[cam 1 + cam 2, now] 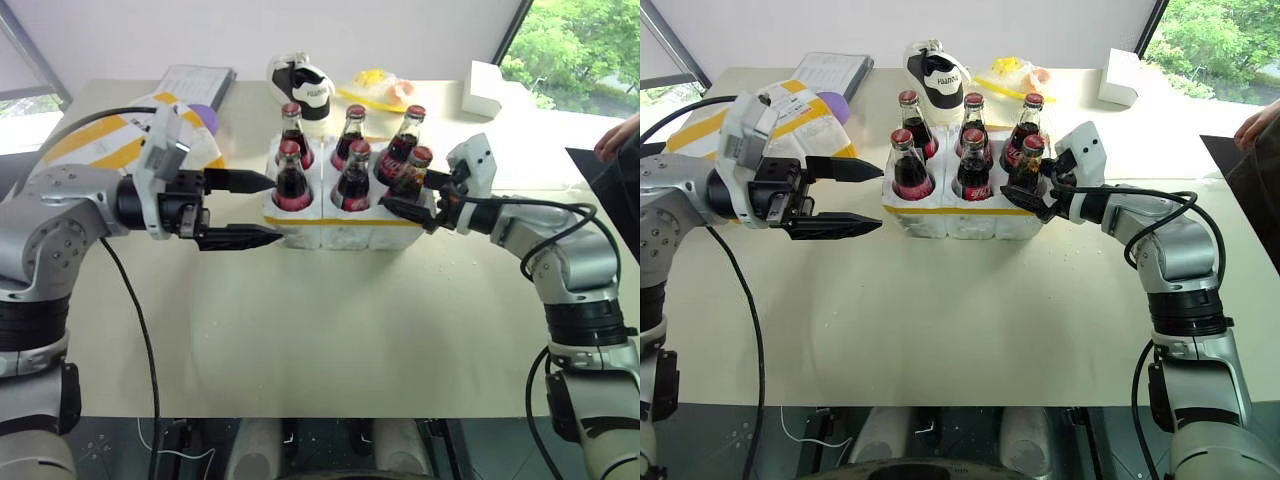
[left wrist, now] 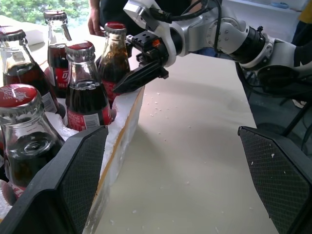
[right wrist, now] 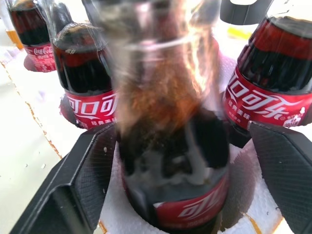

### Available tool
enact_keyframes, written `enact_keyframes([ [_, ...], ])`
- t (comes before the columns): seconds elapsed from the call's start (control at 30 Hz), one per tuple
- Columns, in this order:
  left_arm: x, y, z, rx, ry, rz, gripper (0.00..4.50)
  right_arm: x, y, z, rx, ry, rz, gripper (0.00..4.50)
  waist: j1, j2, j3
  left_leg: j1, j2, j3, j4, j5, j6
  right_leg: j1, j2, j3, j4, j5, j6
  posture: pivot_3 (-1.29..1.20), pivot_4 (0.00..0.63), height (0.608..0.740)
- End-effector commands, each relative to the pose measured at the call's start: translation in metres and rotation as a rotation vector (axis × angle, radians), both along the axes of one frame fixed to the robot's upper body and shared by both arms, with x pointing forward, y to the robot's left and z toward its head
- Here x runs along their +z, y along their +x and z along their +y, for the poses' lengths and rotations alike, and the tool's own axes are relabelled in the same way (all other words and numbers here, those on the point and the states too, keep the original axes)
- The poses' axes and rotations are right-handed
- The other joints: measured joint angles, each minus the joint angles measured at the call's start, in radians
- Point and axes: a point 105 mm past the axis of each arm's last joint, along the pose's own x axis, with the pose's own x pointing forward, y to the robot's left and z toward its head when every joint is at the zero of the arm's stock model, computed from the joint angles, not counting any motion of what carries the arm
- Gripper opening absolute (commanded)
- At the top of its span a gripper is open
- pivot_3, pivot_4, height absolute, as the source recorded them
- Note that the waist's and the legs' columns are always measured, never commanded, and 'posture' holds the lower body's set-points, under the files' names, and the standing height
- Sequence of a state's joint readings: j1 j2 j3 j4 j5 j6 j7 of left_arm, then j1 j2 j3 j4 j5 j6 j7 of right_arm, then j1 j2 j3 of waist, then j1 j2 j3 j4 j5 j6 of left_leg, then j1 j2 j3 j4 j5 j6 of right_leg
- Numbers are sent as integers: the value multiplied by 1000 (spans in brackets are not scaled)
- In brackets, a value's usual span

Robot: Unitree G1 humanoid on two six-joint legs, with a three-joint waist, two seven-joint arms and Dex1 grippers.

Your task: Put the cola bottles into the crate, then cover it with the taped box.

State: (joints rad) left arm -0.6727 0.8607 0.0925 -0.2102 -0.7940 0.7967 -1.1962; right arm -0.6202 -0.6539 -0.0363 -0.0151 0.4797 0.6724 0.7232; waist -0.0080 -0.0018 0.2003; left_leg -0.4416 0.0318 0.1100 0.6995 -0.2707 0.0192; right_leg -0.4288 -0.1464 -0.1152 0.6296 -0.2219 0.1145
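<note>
Now six cola bottles (image 1: 352,160) in the crate (image 1: 340,222), one to each round well, two rows of three. Dark liquid, clear glass, red caps, red labels with white script. Front right bottle (image 1: 410,172) leaning a little in its well, cola inside foaming and streaked up the glass — seen close in the right wrist view.

Crate itself a white foam block, grainy and crumbly at the rim, with a thin yellow tape band high around its sides; white crumbs scattered over the pale bench (image 1: 330,330) near it.

Right gripper (image 1: 417,193) at the crate's right front corner, black fingers spread on either side of the leaning bottle; hard to tell whether the pads still touch the glass, so no firm grip to be made out.

Left gripper (image 1: 262,209) level at the crate's left end, wide apart and holding nothing — upper finger by the front left bottle's shoulder, lower finger beside the foam wall. Finger pads flat, black, cross-hatched.

Taped box (image 1: 120,140) behind the left arm at the bench's far left, white foam with broad yellow stripes, a purple patch showing at its edge.

Farther back on the bench: a flat grey tray-like thing (image 1: 195,82), a black-and-white shoe (image 1: 305,88), a clear bag with yellow contents (image 1: 375,88), a small white block (image 1: 492,90). A person's hand (image 1: 618,138) at the far right edge.
</note>
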Motion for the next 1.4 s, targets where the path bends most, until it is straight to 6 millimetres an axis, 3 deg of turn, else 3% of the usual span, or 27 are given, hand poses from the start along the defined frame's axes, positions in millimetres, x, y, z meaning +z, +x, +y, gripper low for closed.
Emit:
enact_keyframes([
  [0.03,8,-4,3,16,-8,-53,4500,21,-11,-20,-21,0,-49,4469,3,0,0,0,0,0,0,0,0,0,0,0,0,0,0,0,150,740],
  [0.27,12,1,30,229,3,-124,4500,77,-54,-54,41,-42,-157,4469,-1,0,0,0,0,-1,-1,0,0,-1,0,0,0,0,0,0,150,740],
  [0.43,-1,6,81,544,180,-240,4500,92,-102,-44,280,-103,-123,4469,-9,0,0,1,1,-2,-2,0,0,-1,0,0,-1,0,0,0,150,740],
  [0.5,-6,6,97,637,246,-266,4500,93,-110,-38,338,-99,-121,4469,-7,0,0,2,1,-2,-2,-1,1,0,0,1,-1,0,0,0,150,740],
  [0.73,-33,-3,211,1122,751,-399,4500,112,-124,-8,516,0,-145,4469,-4,1,0,1,1,-2,-2,-5,7,-3,-3,1,0,0,-1,0,150,740],
  [0.87,-55,-6,257,1257,984,-448,4500,119,-126,1,563,28,-159,4469,0,1,0,0,2,-2,-2,-6,8,-4,-4,0,-1,0,-1,0,150,740],
  [1.1,-74,29,280,1338,1082,-600,4500,122,-125,9,575,26,-185,4469,15,-1,-1,-2,2,-1,-2,-6,8,-7,-5,0,0,1,-2,0,150,740],
  [1.4,-86,78,278,1346,1106,-688,4500,126,-130,9,552,21,-195,4469,19,-2,-2,-3,0,7,-2,-5,7,-7,-4,0,1,2,-1,0,150,740],
])
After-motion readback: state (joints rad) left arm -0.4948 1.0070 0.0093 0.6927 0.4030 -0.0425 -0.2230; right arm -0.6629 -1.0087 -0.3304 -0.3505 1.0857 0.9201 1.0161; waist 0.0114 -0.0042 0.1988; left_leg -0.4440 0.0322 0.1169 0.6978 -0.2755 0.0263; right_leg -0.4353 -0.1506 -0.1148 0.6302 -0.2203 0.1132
